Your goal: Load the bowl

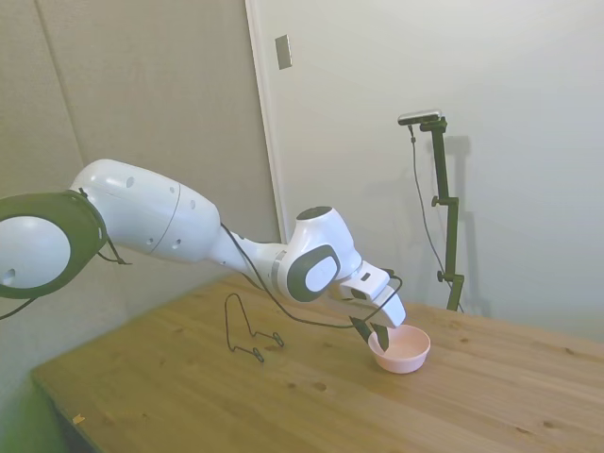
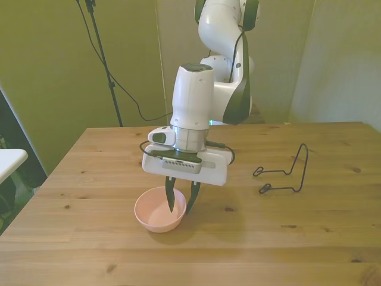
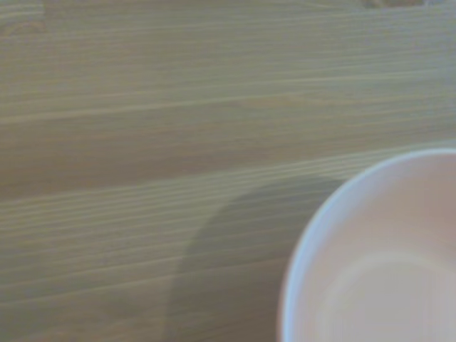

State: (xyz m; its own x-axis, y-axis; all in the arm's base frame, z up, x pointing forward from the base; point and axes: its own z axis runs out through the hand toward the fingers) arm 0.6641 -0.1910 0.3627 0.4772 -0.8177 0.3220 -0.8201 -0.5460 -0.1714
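bowl (image 2: 156, 213): light, stiff, smooth plastic; probably slippery.
hold: thin rim wall nearest wire rack (image 2: 284, 172).
gripper (image 2: 181, 202): fingers narrowly parted astride that rim; contact unclear.

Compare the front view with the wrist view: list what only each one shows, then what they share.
Only the front view shows the gripper, its fingers straddling the bowl's rim on the front view's right, one inside and one outside, with a gap between them. It also shows the wire rack standing apart on the front view's right.

Only the wrist view shows the rim close up, blurred, with a shadow on the wood beside it.

Both show the pink bowl, which looks empty, on the wooden table.
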